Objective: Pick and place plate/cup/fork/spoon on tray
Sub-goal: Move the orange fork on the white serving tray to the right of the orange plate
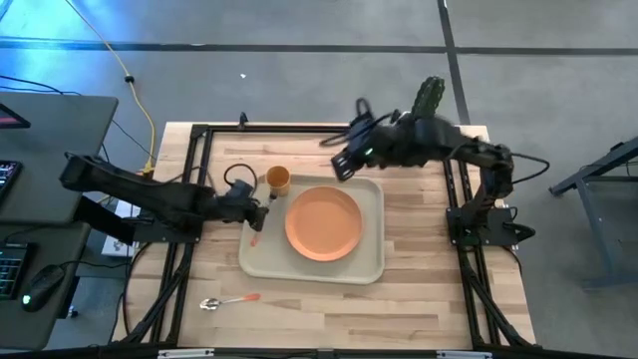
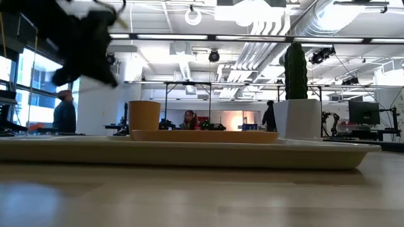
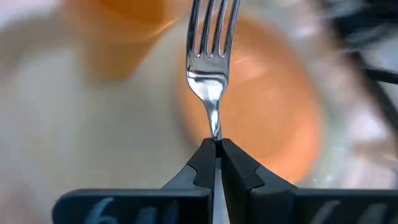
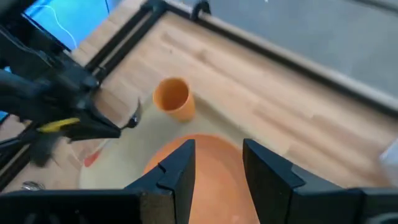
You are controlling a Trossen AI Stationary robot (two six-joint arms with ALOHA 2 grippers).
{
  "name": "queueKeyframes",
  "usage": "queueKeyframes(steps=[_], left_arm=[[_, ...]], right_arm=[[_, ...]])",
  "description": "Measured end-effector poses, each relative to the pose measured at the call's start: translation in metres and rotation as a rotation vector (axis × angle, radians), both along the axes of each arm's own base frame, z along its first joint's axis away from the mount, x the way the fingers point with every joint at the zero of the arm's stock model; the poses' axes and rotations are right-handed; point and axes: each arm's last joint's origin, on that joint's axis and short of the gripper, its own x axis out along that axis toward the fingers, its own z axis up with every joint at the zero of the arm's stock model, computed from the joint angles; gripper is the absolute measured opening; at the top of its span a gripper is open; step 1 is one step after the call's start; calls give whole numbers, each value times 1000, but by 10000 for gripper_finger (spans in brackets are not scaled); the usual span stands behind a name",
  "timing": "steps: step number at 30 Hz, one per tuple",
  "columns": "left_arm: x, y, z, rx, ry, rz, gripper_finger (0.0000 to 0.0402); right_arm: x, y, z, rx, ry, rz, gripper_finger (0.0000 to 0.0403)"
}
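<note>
Left hand (image 1: 257,211), clamped on the fork (image 3: 211,56) at its neck, hangs over the tray's (image 1: 371,271) left rim, tines pointing toward the cup; right hand (image 4: 214,167) apart, hovering above.

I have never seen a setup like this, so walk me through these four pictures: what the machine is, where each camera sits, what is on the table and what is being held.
Two dark robot arms work at a wooden table. One camera looks straight down, one sits level with the tabletop, and one rides on each wrist.

On the large cream rectangular plastic tray lies a round flat orange plastic plate. A small orange plastic cup stands at the tray's far corner. A spoon with a metal bowl and orange handle lies on the table off the tray.

The left tool is shut on a metal-tined fork over the tray. The right tool hovers open above the plate.
</note>
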Motion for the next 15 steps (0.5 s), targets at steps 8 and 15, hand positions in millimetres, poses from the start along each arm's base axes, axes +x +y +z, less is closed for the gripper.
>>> queueKeyframes(steps=[8, 15], left_arm=[[0, -12, 38, 221, -302, -99, 1], [8, -15, 45, 279, -378, -113, 1]], right_arm=[[54, 27, -58, 146, -191, 90, 140], [70, 28, -59, 7, -339, 134, 206]])
